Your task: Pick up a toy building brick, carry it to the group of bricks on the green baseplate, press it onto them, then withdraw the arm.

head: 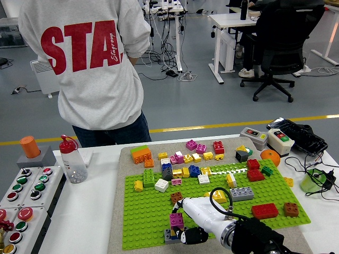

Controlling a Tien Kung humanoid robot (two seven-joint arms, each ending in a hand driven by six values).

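Reaching in from the lower right corner of the head view, the right hand [192, 226] lies low over the near edge of the green baseplate [148, 211], its white casing turned up and its dark fingers [194, 236] curled down at the small stack of bricks there. That stack shows a magenta brick [176, 219] on top of a grey brick [170, 234], with a bit of yellow between them. The fingers sit right against the stack, but whether they pinch a brick or only press on it I cannot tell, since the hand's own body hides the contact. A black cable [218, 193] loops up from the wrist.

Further back on the baseplate, loose bricks lie scattered: a brown brick [176, 197] just behind the hand, a grey long brick [241, 193] to its right, a red brick [264, 210] and a smaller brown one near the right edge, and a green brick [149, 177] with a white brick [161, 185] beside it toward the left. More bricks in yellow, pink, blue and orange crowd the far edge of the mat.

On the worktop [85, 211] to the left stand a clear bottle [70, 159] with a red cap and a button panel [21, 196]. A person [90, 69] in a grey sweatshirt stands at the far side, turned away, hands not on the worktop.
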